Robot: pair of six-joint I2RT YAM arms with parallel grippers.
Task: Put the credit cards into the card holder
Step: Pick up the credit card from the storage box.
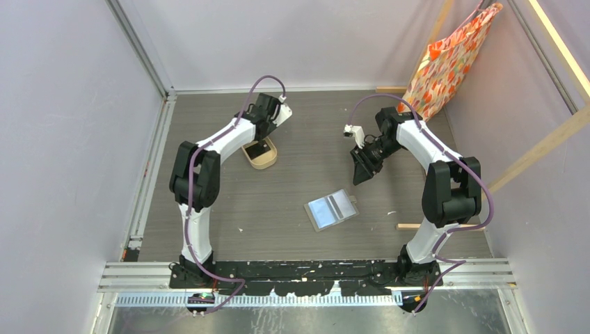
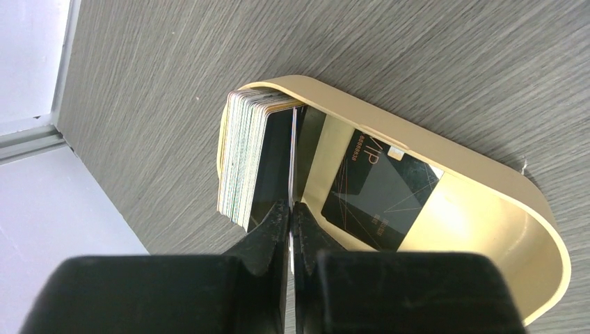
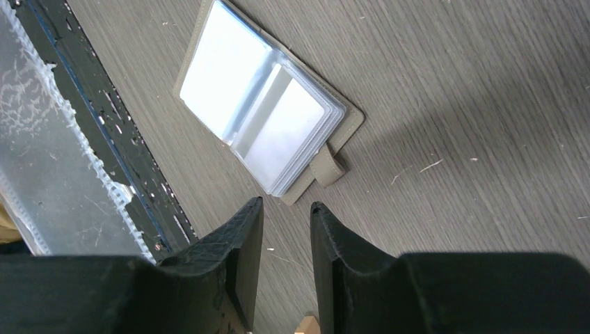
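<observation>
White arm links, black joints, looping purple cables, matte black pincer fingers

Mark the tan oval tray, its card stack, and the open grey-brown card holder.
Tan oval tray (image 2: pixel 445 147): left wrist view, far rim.
Upright stack of thin cards (image 2: pixel 240 153): left wrist view, card edges.
Open grey-brown card holder (image 3: pixel 285 136): right wrist view, clear sleeve.

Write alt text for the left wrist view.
The left gripper pinches one thin card on edge inside a tan oval tray, beside an upright stack of cards. A black card lies in the tray.
</observation>
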